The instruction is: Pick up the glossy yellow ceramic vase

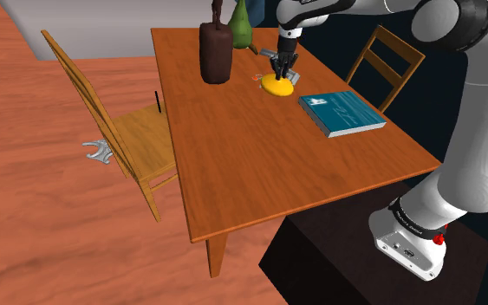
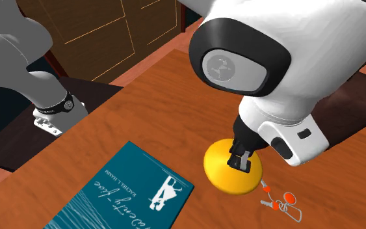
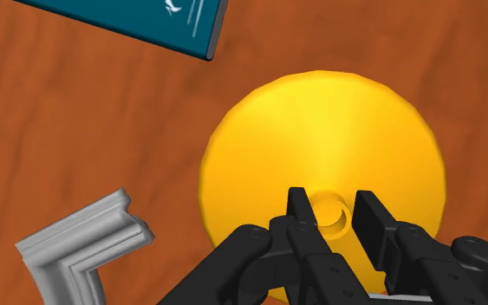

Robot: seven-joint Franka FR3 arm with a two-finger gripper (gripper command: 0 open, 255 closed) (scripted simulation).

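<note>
Contact: clamping onto the small neck of the squat glossy yellow vase (image 3: 320,130) with the all-black two-finger gripper (image 3: 333,206), fingers only narrowly apart and hugging that neck. Resting upright on the brown wooden table (image 1: 233,173), sitting between the flat teal book (image 1: 341,113) and the tall dark brown jug (image 1: 214,54).

Worktop (image 1: 259,165): reddish-brown wood, rectangular. Teal book (image 1: 341,113) flat by the edge at the shoulder view's right. Yellow vase (image 1: 277,85) in the far half, keys with orange tags (image 2: 280,203) just beside it. Dark brown vessel (image 1: 215,54) and green vessel (image 1: 241,26) stand near the far edge.
</note>
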